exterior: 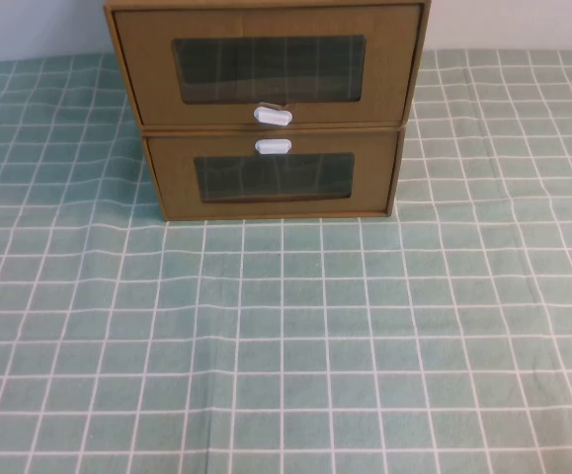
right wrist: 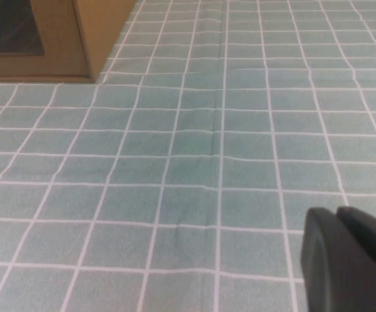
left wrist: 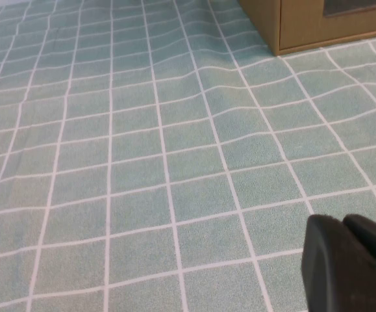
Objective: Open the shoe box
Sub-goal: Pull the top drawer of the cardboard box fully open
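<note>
Two brown shoe boxes are stacked at the back centre of the table. The upper box (exterior: 266, 61) and the lower box (exterior: 274, 176) each have a dark window and a white handle (exterior: 273, 116), the lower handle (exterior: 273, 146) just under the upper one. Both fronts look closed. My left gripper (left wrist: 343, 224) is shut, hovering low over the cloth, with the box's corner (left wrist: 304, 26) far off. My right gripper (right wrist: 337, 218) is shut too, empty, with the box's corner (right wrist: 58, 39) at a distance. Neither arm shows in the high view, apart from a dark speck at its bottom-left corner.
A green cloth with a white grid (exterior: 286, 336) covers the whole table, with slight wrinkles near the boxes. A pale wall stands behind the boxes.
</note>
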### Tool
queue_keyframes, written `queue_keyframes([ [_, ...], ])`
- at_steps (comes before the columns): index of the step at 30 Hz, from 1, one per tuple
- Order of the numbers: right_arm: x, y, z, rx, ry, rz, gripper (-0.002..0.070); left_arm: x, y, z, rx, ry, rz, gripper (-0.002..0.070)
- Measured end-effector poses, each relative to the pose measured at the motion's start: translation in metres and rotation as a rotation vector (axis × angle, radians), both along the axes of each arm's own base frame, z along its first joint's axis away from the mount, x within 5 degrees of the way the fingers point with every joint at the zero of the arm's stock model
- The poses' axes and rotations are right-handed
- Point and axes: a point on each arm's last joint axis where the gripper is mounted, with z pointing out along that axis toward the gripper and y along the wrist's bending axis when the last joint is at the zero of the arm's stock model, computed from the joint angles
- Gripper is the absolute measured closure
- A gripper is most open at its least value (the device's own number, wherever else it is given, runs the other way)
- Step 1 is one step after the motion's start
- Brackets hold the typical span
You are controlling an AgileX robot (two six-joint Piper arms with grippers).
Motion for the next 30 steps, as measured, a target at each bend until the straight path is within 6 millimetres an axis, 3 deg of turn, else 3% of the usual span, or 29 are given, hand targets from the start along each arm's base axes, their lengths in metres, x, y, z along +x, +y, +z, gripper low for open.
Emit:
queue_keyframes([
  [25, 0.002, 0.000, 0.006, 0.006, -0.068, -0.005, 0.0690, 0.001, 0.000, 0.004, -0.004, -0.051, 0.006, 0.0680],
  [30, 0.003, -0.001, 0.017, 0.020, -0.195, -0.013, 0.0690, 0.003, 0.001, 0.009, -0.011, -0.106, 0.012, 0.0680],
])
